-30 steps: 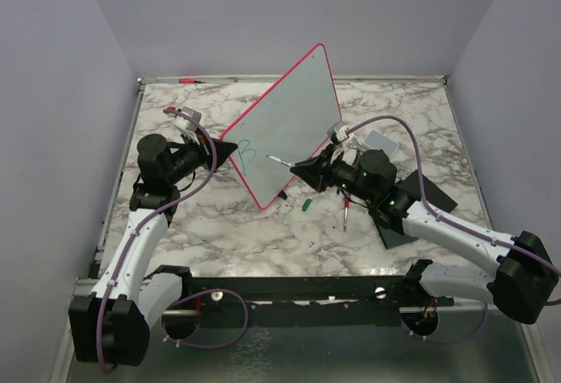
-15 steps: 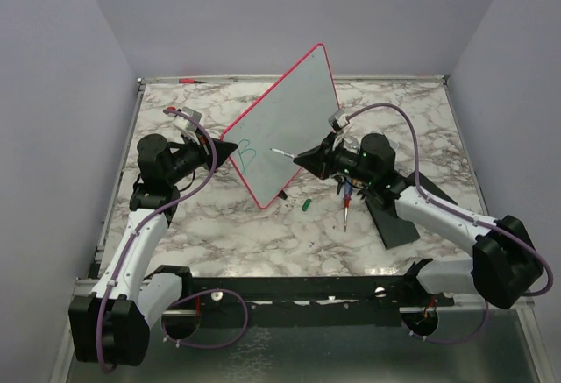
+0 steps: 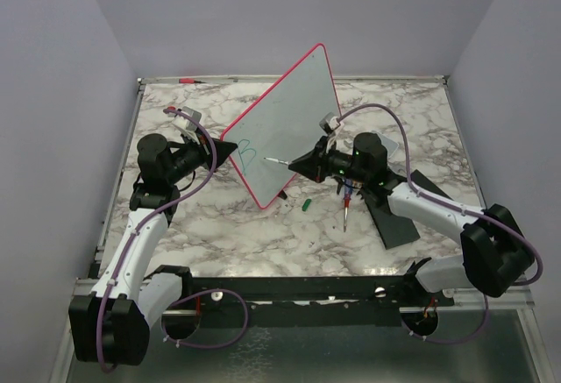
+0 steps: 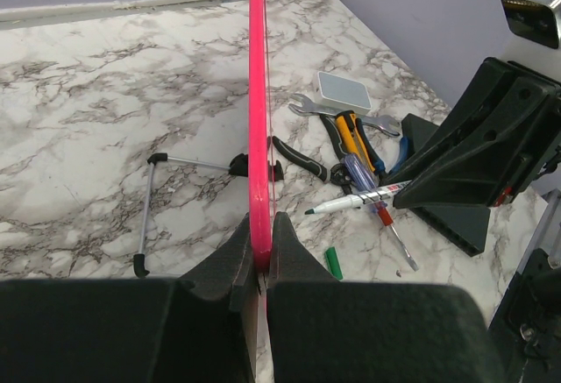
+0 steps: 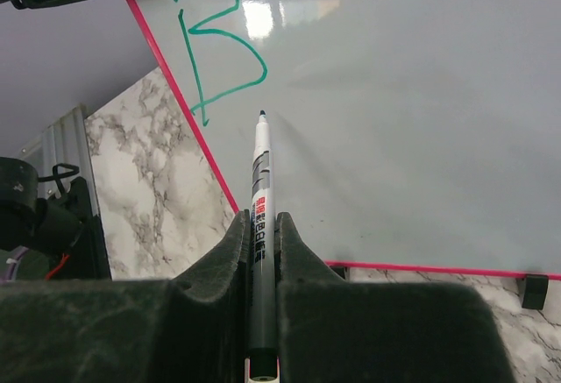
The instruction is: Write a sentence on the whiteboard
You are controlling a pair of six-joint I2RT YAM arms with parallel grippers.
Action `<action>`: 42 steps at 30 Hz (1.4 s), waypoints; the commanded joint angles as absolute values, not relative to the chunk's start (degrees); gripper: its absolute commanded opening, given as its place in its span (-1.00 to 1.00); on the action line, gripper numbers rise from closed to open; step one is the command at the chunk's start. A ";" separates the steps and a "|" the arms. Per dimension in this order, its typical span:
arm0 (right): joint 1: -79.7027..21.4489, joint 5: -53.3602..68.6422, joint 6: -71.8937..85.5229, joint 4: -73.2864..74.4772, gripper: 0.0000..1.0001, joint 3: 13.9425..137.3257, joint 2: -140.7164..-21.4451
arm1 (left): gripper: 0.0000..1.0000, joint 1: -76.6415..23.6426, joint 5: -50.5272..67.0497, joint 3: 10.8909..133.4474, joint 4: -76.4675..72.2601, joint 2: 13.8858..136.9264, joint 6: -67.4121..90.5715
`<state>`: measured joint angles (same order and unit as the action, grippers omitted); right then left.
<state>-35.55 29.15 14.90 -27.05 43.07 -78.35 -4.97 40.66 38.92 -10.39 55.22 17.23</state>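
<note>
The left pincer [image 4: 260, 241] pinches the whiteboard [image 3: 294, 107] rim, propping it tilted on the desk [image 3: 219, 234] so the right pincer [image 5: 260, 225], clamped on a marker [image 5: 259, 159], can write beside a green B [image 5: 215, 41]; whether the tip touches is unclear.

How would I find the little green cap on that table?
Start at the big pink-rimmed whiteboard tilted up mid-table. Just to the right of its lowest corner, on the marble table, lies the green cap, left of a screwdriver. It is the only small green piece lying there.
</note>
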 commanded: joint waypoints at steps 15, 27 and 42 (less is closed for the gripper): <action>-35.87 30.93 14.95 -31.05 -0.99 48.75 -84.81 | -1.00 -5.80 42.71 36.95 -0.79 57.94 12.99; -36.12 20.48 15.19 -27.71 -0.99 48.62 -84.42 | -1.00 -5.88 42.80 37.01 -0.79 57.92 12.94; -36.12 18.66 15.46 -29.84 -0.99 48.80 -83.23 | -1.00 -5.80 43.24 37.06 -0.79 58.01 12.96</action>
<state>-36.16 21.06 15.66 -28.71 47.62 -83.20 -4.84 40.38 39.20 -10.33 55.86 17.28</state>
